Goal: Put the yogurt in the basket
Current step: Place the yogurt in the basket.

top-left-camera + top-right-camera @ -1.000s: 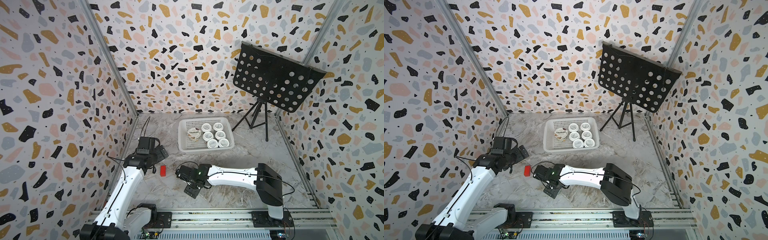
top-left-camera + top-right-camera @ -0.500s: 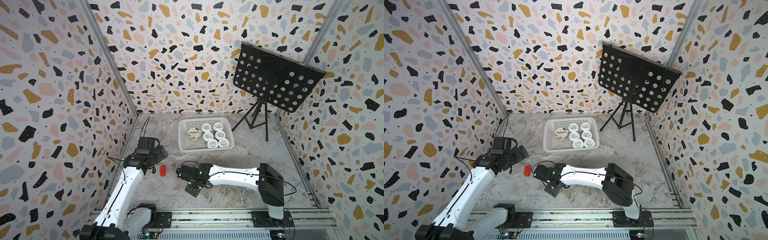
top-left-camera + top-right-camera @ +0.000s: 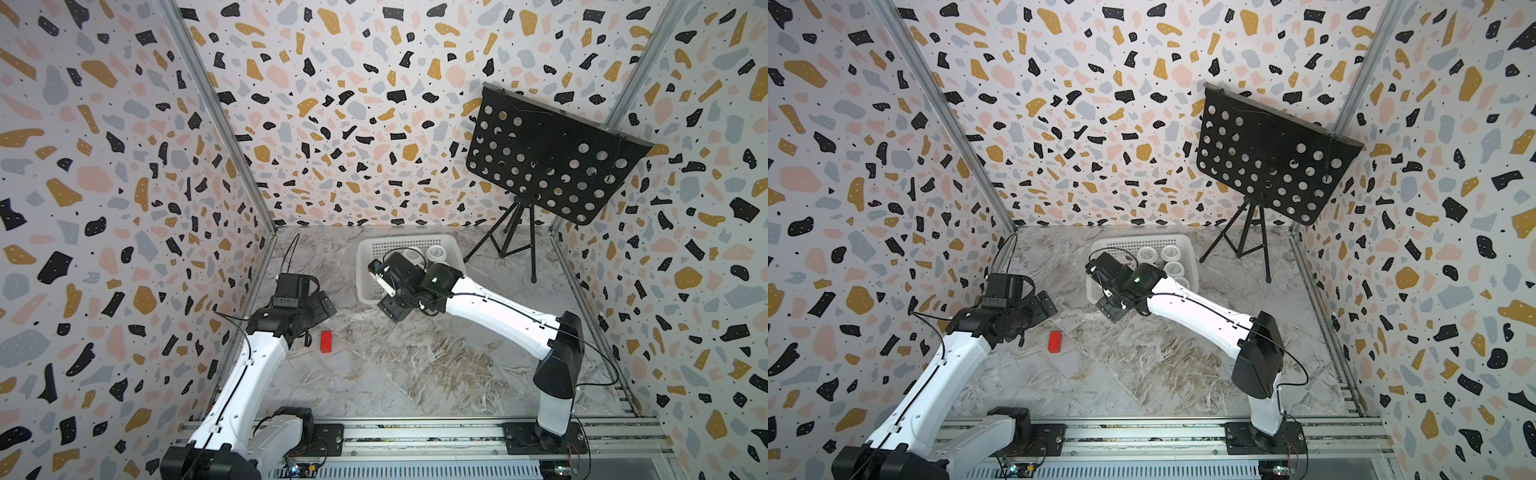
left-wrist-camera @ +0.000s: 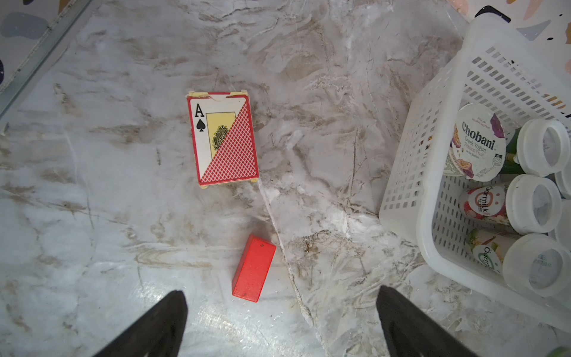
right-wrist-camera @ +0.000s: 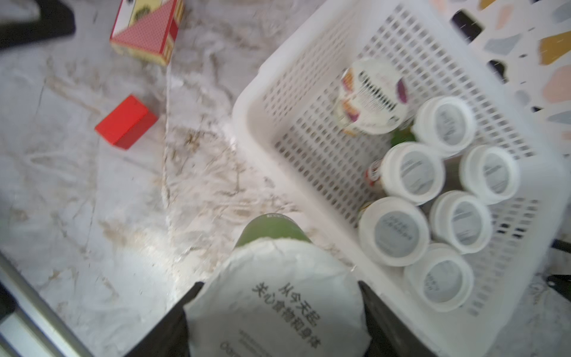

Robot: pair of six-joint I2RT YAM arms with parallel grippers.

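Right jaws clamp a foil-lidded yogurt [image 5: 275,296] near the basket [image 5: 244,108]; left jaws gape empty above red block [image 4: 253,267], card box [image 4: 224,139].

White grid basket [image 5: 296,92] on the worktop holds six upright white-lidded cups [image 5: 412,173] clustered together and an upright Chobani cup [image 5: 370,99]. The right tool [image 5: 278,289] grips a green foil-lidded cup [image 5: 272,312] near its rim.
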